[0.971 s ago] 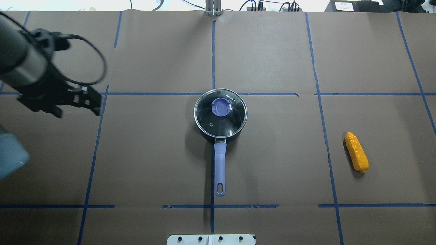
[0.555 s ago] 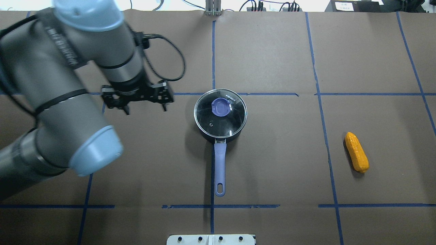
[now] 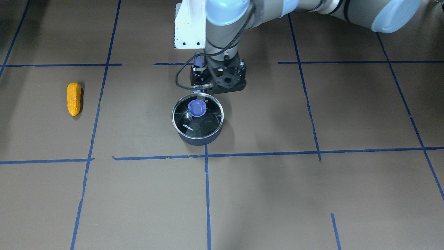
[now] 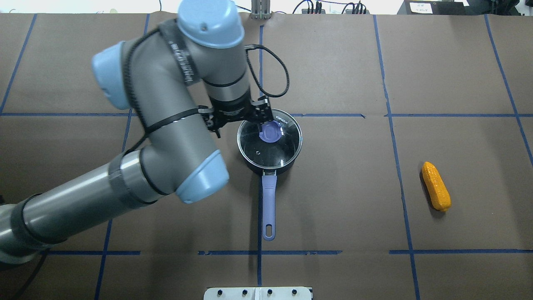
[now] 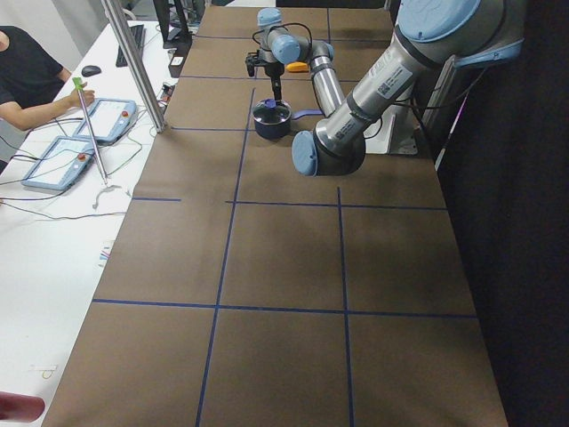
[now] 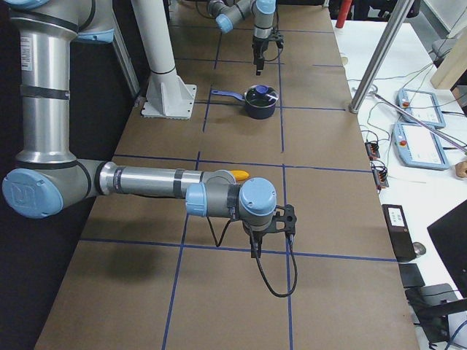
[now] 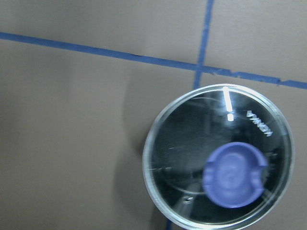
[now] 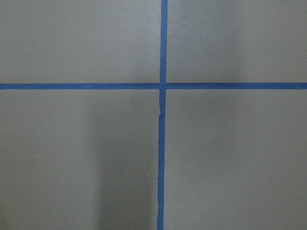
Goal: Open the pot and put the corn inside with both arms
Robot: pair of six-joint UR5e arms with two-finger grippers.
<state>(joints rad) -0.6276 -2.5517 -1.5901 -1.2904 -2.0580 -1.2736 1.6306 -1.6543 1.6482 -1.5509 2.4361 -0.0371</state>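
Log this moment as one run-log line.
left claw: open, above glass lid | lid: on saucepan | toy corn cob: on table, untouched | right claw: away from saucepan, state unclear

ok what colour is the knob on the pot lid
Periwinkle purple; the knob shows best in the left wrist view.

My left arm (image 4: 166,137) comes in with its elbow sharply bent, the forearm angled across and the wrist turned straight down. The left gripper (image 4: 239,127) hangs under that wrist with its jaws spread apart. My right arm (image 6: 146,182) is sharply bent at the elbow, its forearm almost level, its wrist also pointing down. The right gripper (image 6: 271,237) sits beneath it, but I can't make out from this side whether its jaws are apart or closed.
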